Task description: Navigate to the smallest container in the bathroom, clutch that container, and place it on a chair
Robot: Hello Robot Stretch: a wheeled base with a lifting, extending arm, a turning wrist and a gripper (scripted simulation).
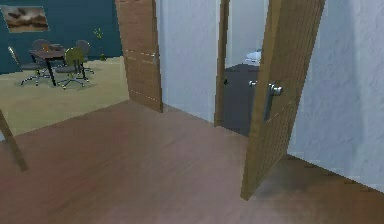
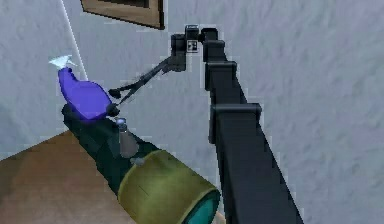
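Gripper [image 2: 113, 95] holds a purple container [image 2: 84, 97] clear of the floor

The bottle-shaped container has a white top; its contents cannot be told, nor can the set of the fingers. The dark arm [image 2: 235, 110] reaches toward a grey wall below a framed picture [image 2: 125, 10]. Ahead, an open wooden door [image 1: 285, 90] reveals a dark cabinet [image 1: 240, 95]; chairs [image 1: 72, 65] ring a table [image 1: 50, 48] far left.
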